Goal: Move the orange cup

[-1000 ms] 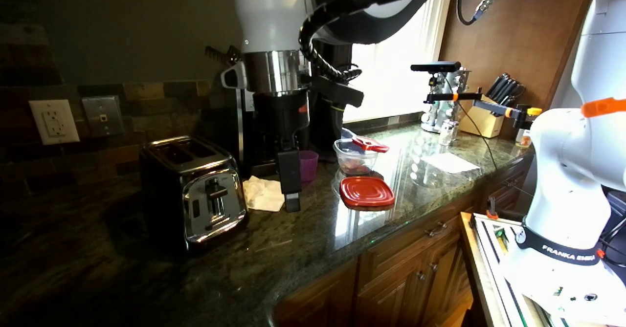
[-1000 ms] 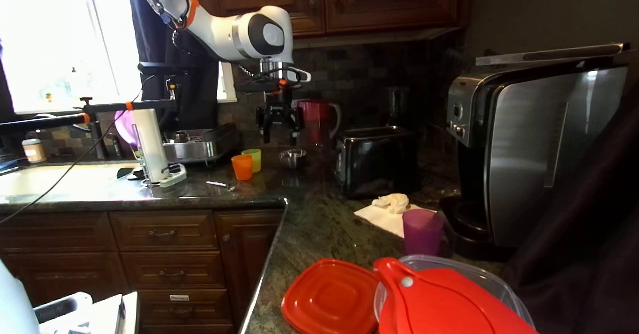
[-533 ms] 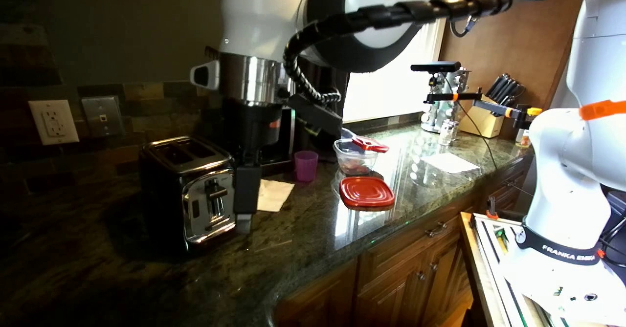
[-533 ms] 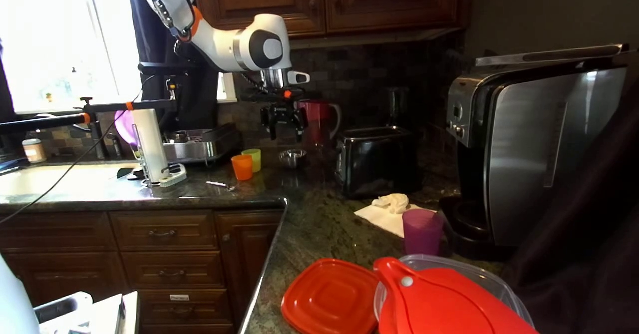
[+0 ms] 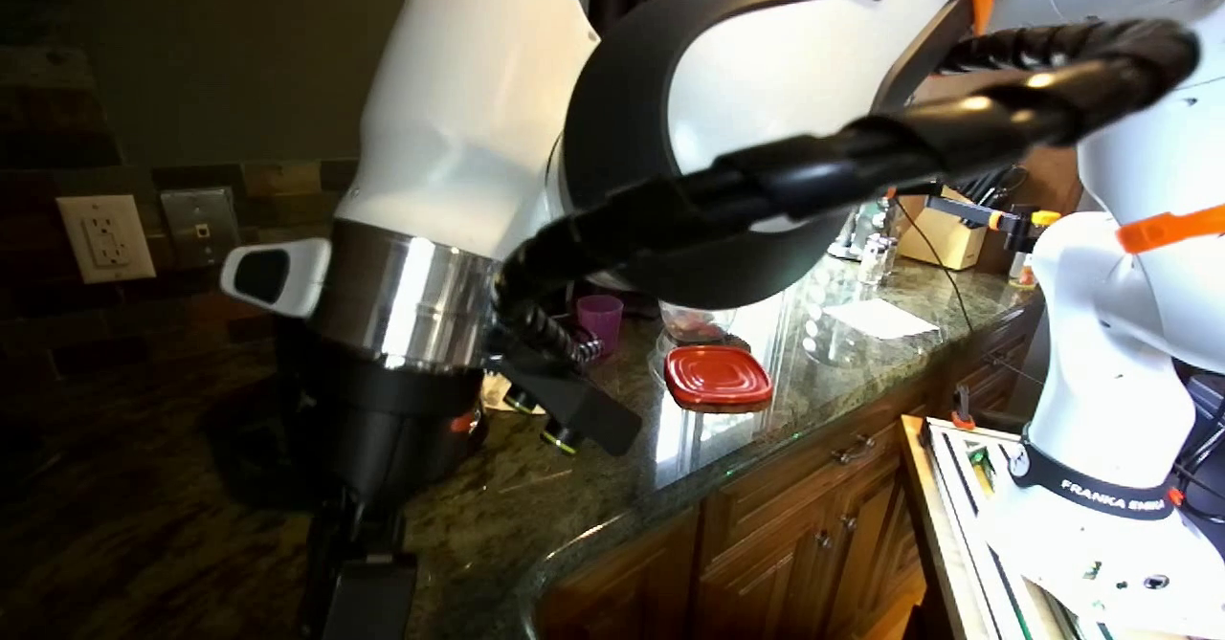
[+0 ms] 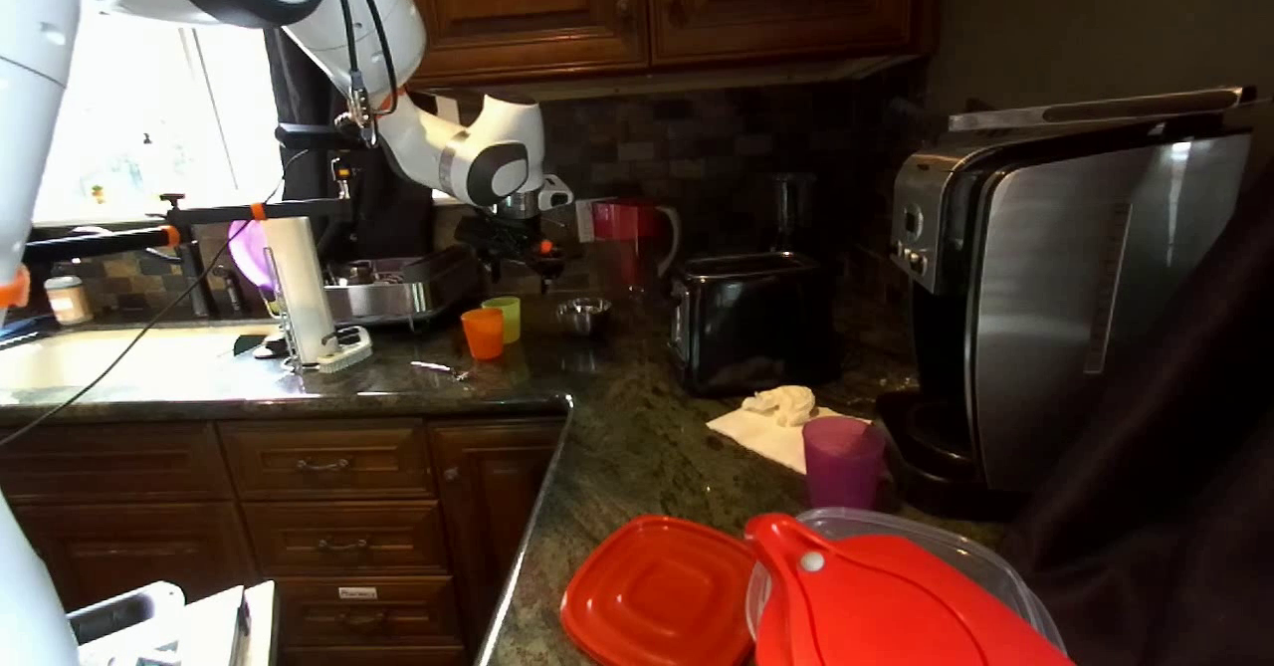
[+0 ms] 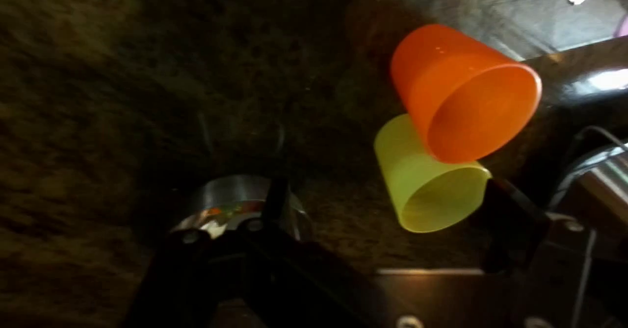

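Observation:
The orange cup (image 6: 483, 334) stands on the dark stone counter in an exterior view, close beside a yellow-green cup (image 6: 508, 320). In the wrist view the orange cup (image 7: 458, 88) shows with its mouth visible, overlapping part of the yellow-green cup (image 7: 407, 161). My gripper (image 7: 391, 195) is open and empty, its two dark fingers wide apart in the wrist view. In an exterior view the gripper (image 6: 520, 273) hangs above and behind the cups, a little to their right. It is tilted. In an exterior view the gripper (image 5: 359, 592) shows at the bottom left, where the orange cup is out of view.
A metal bowl (image 6: 583, 316) stands right of the cups; in the wrist view it lies behind a finger. A red pitcher (image 6: 632, 238), black toaster (image 6: 751, 323), paper towel roll (image 6: 302, 288) and dish rack (image 6: 388, 293) stand nearby. A purple cup (image 6: 843, 462) stands beside the coffee maker (image 6: 1085, 318).
The arm has reached farther out and lower. My gripper has moved past the toaster toward the cups, shifting left in both exterior views, and has tilted. The cups have not moved.

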Motion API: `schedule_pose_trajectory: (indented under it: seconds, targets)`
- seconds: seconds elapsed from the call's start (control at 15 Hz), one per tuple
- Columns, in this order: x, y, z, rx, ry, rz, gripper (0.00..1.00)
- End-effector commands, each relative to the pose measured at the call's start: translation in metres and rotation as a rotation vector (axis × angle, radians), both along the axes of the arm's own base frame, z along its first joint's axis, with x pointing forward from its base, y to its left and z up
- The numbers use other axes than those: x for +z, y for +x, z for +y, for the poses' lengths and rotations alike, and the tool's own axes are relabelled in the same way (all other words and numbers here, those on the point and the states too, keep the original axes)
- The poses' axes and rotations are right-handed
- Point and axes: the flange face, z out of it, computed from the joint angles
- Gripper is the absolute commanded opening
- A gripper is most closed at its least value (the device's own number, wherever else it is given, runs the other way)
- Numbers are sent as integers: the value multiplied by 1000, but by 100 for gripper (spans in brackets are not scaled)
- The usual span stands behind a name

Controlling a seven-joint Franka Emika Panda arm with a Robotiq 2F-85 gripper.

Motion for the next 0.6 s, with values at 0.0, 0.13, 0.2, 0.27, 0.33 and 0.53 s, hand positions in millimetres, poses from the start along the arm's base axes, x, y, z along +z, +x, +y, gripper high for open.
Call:
schedule_pose_trajectory:
  seconds: [0.0, 0.13, 0.2, 0.27, 0.33, 0.53]
  targets:
    - [-15, 2, 28, 117, 97, 85, 100]
    - [-28, 1, 33, 157, 99, 145, 100]
    - [-34, 1, 34, 171, 95, 177, 100]
    - [-40, 2, 34, 183, 82, 209, 100]
    - [-45, 2, 34, 191, 62, 245, 100]
    - [-58, 6, 32, 209, 7, 313, 100]
